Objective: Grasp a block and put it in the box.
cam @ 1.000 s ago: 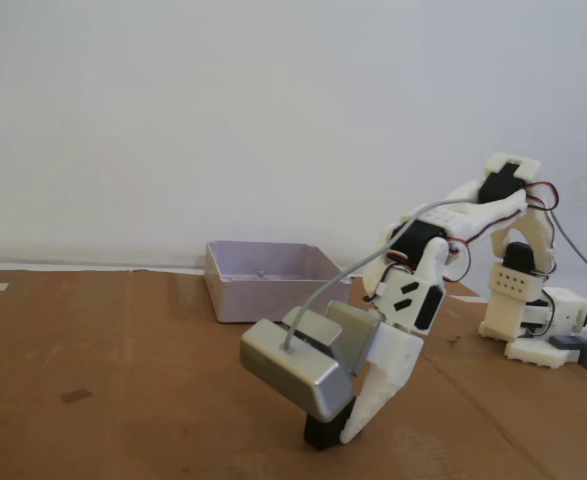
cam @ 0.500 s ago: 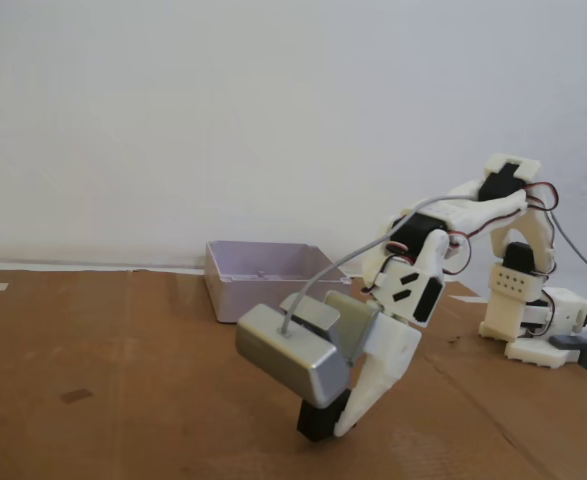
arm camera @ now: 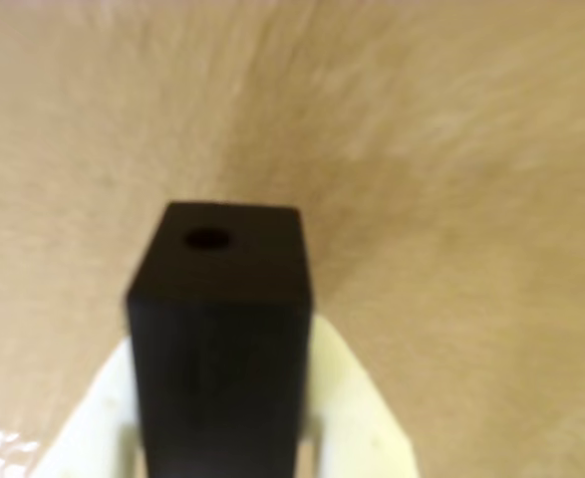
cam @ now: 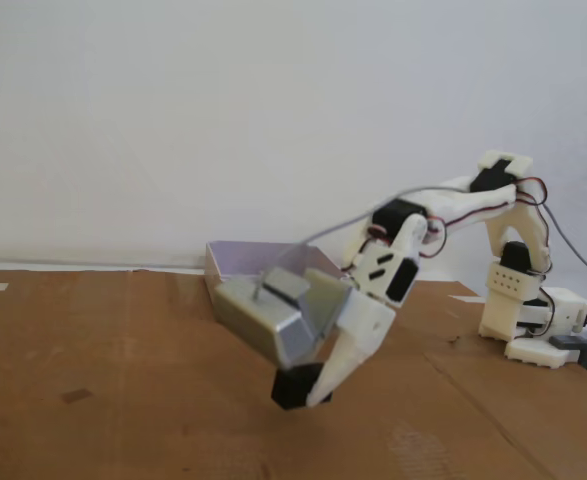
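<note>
A small matte black block (arm camera: 219, 329) fills the middle of the wrist view, clamped between my white fingers (arm camera: 357, 408). In the fixed view the block (cam: 293, 387) hangs a little above the brown cardboard, with my gripper (cam: 308, 392) shut on it. The pale lavender-grey box (cam: 235, 258) stands behind, partly hidden by the silver-grey camera housing (cam: 263, 318) on my wrist. The block is in front of the box and lower than its rim.
The white robot base (cam: 533, 320) stands at the right on the cardboard sheet (cam: 93, 400). A grey cable (cam: 373, 212) arcs from the camera housing to the arm. A white wall closes the back.
My gripper has lifted the block off the cardboard and swung it up and slightly left, toward the box. The arm has stretched out further.
</note>
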Controlling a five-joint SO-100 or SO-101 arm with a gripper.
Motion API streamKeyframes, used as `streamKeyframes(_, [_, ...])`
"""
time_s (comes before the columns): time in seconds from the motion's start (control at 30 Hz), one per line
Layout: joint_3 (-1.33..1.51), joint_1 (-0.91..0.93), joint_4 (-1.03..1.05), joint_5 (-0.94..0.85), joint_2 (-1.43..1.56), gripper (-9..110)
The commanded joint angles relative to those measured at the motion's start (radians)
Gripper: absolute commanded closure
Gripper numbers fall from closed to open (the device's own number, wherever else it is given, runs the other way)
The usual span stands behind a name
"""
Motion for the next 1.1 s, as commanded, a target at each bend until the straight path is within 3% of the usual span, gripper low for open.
streamKeyframes(0.0, [-0.112,0.026,-0.005,-0.012,0.245,101])
streamKeyframes(1.07, [-0.109,0.328,-0.005,-0.014,0.402,101])
